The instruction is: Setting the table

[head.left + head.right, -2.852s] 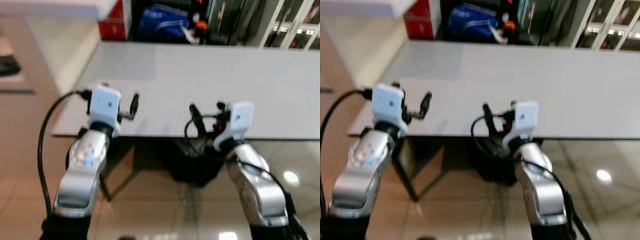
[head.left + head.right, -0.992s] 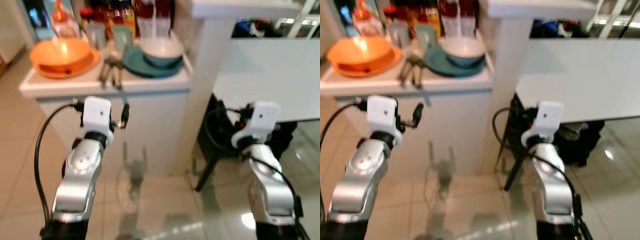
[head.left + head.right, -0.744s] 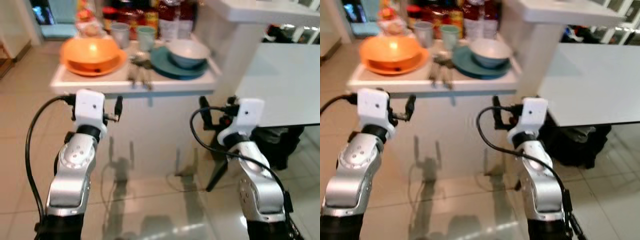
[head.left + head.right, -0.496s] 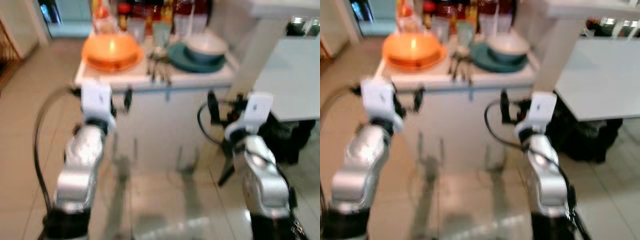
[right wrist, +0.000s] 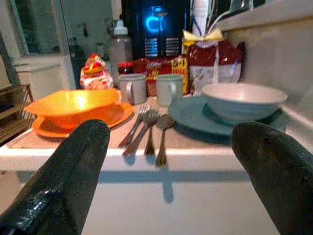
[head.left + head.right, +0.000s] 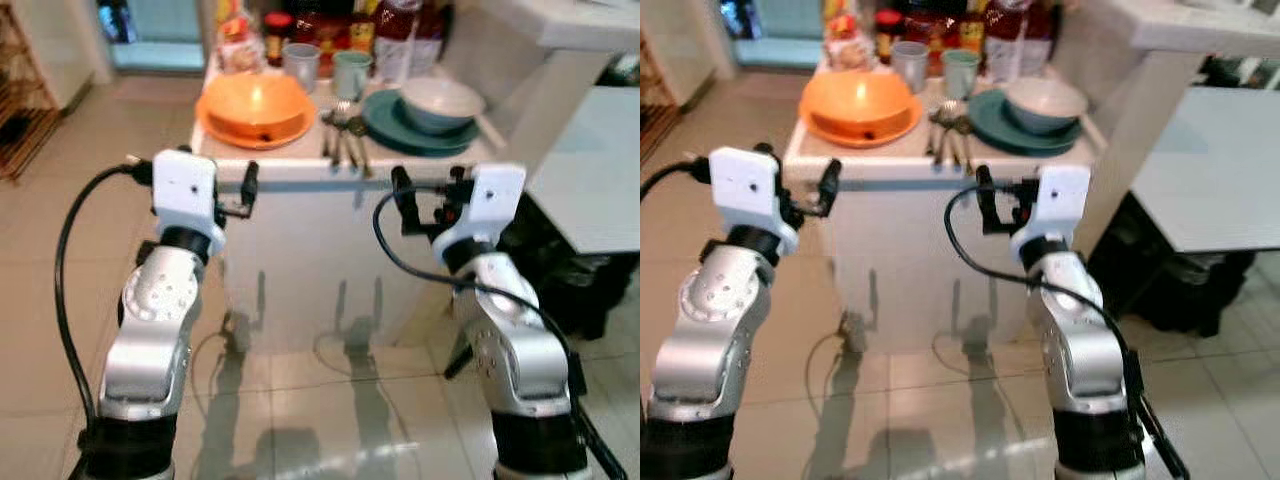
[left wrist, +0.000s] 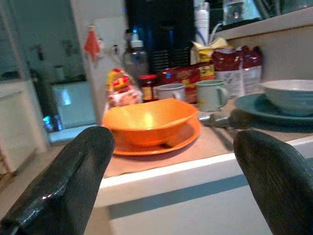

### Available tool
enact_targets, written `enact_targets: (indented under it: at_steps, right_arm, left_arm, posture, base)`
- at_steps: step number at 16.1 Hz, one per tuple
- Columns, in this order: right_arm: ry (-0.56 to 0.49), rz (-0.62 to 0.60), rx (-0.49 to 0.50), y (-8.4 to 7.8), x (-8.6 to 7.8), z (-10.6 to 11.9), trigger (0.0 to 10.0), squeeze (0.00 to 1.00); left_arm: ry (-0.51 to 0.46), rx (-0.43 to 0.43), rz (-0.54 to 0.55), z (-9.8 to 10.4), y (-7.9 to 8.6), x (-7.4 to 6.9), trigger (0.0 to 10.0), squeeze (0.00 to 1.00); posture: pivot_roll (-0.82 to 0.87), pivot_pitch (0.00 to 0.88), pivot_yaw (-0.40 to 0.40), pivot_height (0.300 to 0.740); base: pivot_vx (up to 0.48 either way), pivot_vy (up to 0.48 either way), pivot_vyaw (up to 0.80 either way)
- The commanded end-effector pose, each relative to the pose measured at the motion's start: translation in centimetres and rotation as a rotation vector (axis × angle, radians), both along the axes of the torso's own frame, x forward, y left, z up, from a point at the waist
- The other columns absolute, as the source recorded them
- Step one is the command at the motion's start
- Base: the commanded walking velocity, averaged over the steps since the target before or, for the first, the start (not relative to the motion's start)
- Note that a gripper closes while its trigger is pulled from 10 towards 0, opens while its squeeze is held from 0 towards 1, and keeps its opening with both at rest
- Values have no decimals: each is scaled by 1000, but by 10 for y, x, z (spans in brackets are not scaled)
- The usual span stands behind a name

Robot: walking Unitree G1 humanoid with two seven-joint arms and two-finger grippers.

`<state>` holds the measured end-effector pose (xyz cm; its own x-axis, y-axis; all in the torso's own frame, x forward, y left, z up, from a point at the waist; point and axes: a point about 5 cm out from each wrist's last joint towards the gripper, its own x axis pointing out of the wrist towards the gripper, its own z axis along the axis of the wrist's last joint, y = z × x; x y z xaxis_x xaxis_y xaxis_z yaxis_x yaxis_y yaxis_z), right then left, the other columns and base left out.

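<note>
Claws point(image 5: 166, 161) gape wide before unreadable red packets point(image 5: 159, 68).

— What do we have on the white surface point(image 6: 300, 172)?
— We see an orange plate point(image 6: 252, 126) under an orange bowl point(image 6: 257, 104), a teal plate point(image 6: 1012, 124) carrying a pale bowl point(image 6: 1044, 104), and cutlery point(image 6: 950, 120) lying between them.
— And further back?
— Two mugs point(image 5: 150, 88), a jar, and red packets point(image 5: 215, 62) by the wall.

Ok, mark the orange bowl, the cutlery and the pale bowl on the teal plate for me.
orange bowl point(image 6: 861, 102), right eye view, on its inner wall.
cutlery point(image 5: 145, 129), right wrist view, on a fork's handle.
pale bowl point(image 6: 441, 100), left eye view, on its inside.
teal plate point(image 6: 385, 108), left eye view, on its bare left rim.
</note>
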<state>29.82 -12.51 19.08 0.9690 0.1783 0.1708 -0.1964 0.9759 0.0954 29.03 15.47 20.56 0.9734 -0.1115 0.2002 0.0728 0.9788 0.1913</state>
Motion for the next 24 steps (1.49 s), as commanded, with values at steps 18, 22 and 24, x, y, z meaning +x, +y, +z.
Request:
enact_targets:
  at_steps: [18,22,24]
  right_arm:
    - [-8,187,-48,15,0,9,10000,0]
    - [15,160,-38,15,1,10,10000,0]
    - [54,116,-29,13,7,13,10000,0]
  left_arm:
    - [-26,46,-26,12,-1,1,10000,0]
    - [-20,70,-21,14,3,1,10000,0]
    - [-23,45,-53,16,4,0,10000,0]
  posture:
    - [87,10,-50,740]
    - [90,14,-55,740]
    - [87,13,-51,740]
  base:
    - [439,0,267]
    - [356,0,0]
    - [0,0,0]
